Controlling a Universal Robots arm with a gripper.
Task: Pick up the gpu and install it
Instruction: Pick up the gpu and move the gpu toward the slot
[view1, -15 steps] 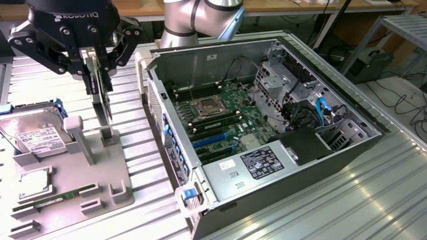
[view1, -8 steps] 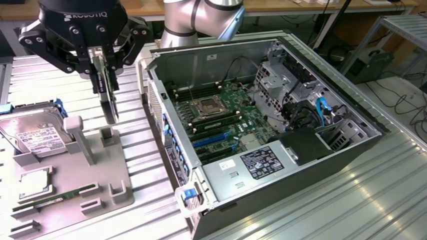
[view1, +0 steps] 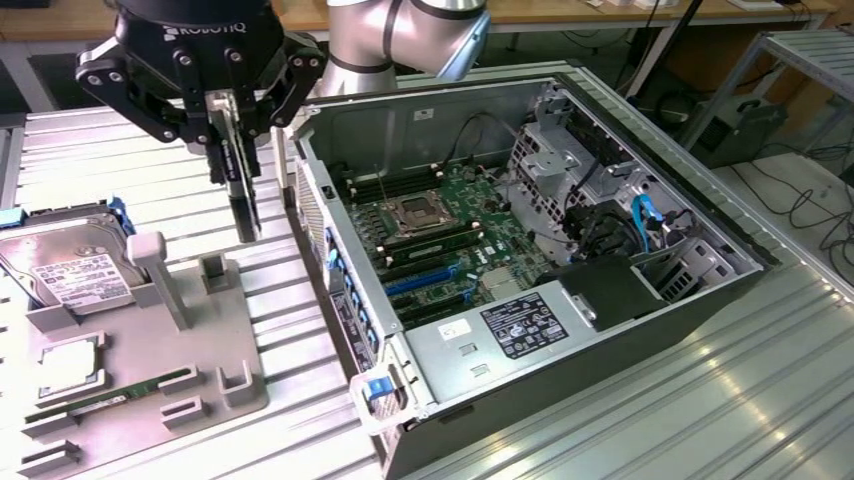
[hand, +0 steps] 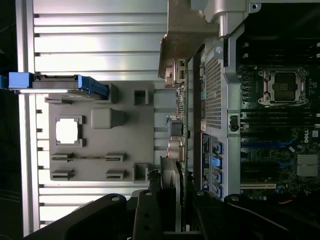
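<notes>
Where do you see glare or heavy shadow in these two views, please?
Exterior view: daylight glares off the ribbed table at the exterior view's right, while the gpu in the gripper reads as a dark slab. Wrist view: the square chip in the grey tray is washed out white.

An open computer case (view1: 601, 370) lies on its side on the ribbed metal worktop (view1: 694, 410). Inside it I can see the green motherboard (view1: 470, 250) with its bare processor socket (view1: 416, 212), blue expansion slots (view1: 424, 282) below that, and blue cables (view1: 646, 222) looping near the drive cage. A black labelled sticker (view1: 525, 326) sits on the grey cover at the near end. Just beside the case, on the exterior view's left, is a grey fixture plate (view1: 147, 350). It carries a silver hard drive (view1: 67, 265) in a blue frame, a square processor chip (view1: 70, 362) and a long narrow memory stick (view1: 114, 393).
</notes>
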